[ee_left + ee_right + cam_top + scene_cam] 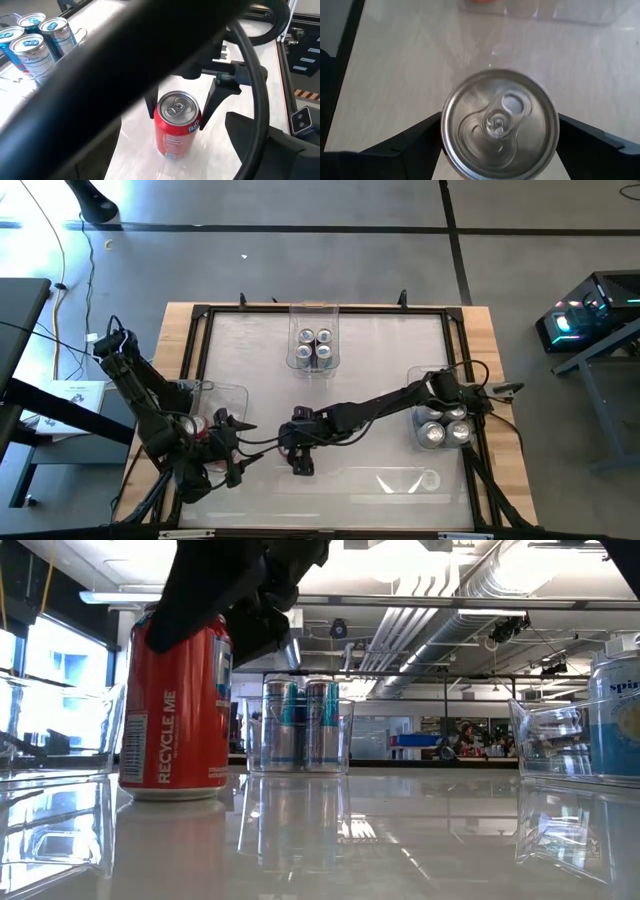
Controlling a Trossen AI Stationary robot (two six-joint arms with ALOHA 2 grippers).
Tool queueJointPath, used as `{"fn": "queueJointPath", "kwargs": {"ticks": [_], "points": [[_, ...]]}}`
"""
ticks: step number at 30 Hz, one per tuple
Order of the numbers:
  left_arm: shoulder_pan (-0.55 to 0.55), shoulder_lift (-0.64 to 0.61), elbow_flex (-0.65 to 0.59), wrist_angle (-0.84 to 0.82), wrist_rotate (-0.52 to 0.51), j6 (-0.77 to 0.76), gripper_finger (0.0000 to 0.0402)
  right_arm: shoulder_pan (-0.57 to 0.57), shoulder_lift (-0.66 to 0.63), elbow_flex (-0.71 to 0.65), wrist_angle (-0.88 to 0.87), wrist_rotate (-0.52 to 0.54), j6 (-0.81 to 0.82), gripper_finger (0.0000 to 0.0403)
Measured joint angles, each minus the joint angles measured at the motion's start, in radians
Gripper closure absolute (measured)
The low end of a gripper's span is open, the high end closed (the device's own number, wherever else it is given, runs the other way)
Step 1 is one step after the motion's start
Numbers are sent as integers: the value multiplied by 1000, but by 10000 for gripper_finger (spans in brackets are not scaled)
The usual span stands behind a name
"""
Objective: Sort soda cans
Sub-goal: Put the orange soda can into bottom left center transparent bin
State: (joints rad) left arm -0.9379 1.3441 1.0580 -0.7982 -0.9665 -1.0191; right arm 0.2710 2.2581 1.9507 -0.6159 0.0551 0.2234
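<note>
Right gripper (176, 107) clasping an upright red soda can (176, 125).
Glossy cylinder, brushed silver lid (499, 124); left gripper (232, 448) at eight o'clock, grip unreadable.

A grey concrete floor (330, 260) crossed by dark seams is lying around the pale wooden table (480, 330), while silver ceiling ducts (470, 585) are running overhead, bright daylight is pouring through a tall window (60, 670) and a black side desk (20, 310) is standing nearby.
</note>
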Motion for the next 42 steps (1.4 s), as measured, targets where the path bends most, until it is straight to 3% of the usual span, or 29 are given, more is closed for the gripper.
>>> {"fn": "queueJointPath", "kwargs": {"ticks": [6, 15, 26, 36, 42], "points": [[0, 0, 0, 2, 11, -1, 50, 9, -17, 0, 40, 23, -48, 64], [0, 0, 0, 4, 20, -5, 50, 48, -95, -1, -12, 165, -103, 63], [-18, -1, -8, 3, -20, -13, 50, 107, -211, -1, -151, 411, -138, 63], [-48, 0, -95, 4, -85, -106, 50, 172, -228, -2, -530, 756, 118, 63], [1, 0, -100, 45, -48, -18, 50, 218, -254, -2, -762, 791, 324, 63]]}}
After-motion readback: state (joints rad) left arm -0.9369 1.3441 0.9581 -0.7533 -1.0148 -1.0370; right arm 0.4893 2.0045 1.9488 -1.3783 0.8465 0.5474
